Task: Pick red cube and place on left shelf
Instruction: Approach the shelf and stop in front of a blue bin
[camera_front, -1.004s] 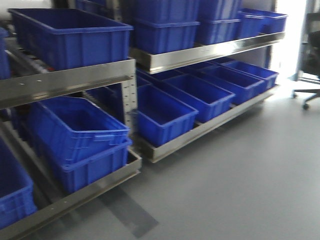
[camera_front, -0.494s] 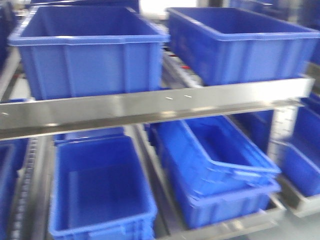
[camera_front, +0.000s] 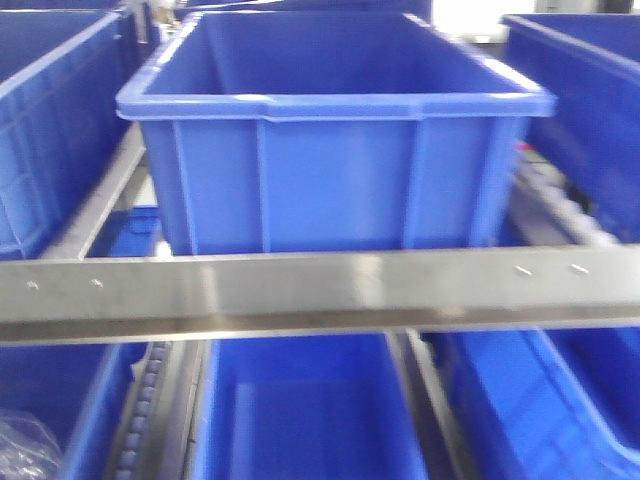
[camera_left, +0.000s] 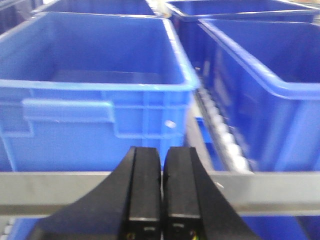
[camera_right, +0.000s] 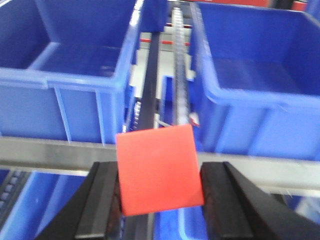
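In the right wrist view the red cube (camera_right: 159, 170) sits slightly tilted between the two black fingers (camera_right: 102, 200) of my right gripper (camera_right: 160, 187), which is shut on it. It hangs in front of the shelf's steel rail (camera_right: 55, 152), over the gap between two blue bins. My left gripper (camera_left: 161, 187) is shut and empty, its fingers pressed together in front of the steel rail (camera_left: 55, 187) and a blue bin (camera_left: 95, 85). Neither gripper shows in the front view.
The shelf's upper level holds large blue bins: one centred (camera_front: 330, 130), one at the left (camera_front: 50, 120), one at the right (camera_front: 590, 100). A steel rail (camera_front: 320, 290) fronts it. More blue bins (camera_front: 310, 420) sit below. Roller tracks (camera_right: 181, 75) run between bins.
The front view has swung left and closer along the shelving: from an angled look at two racks and bare floor to a close, head-on look at one upper bin behind the rail.
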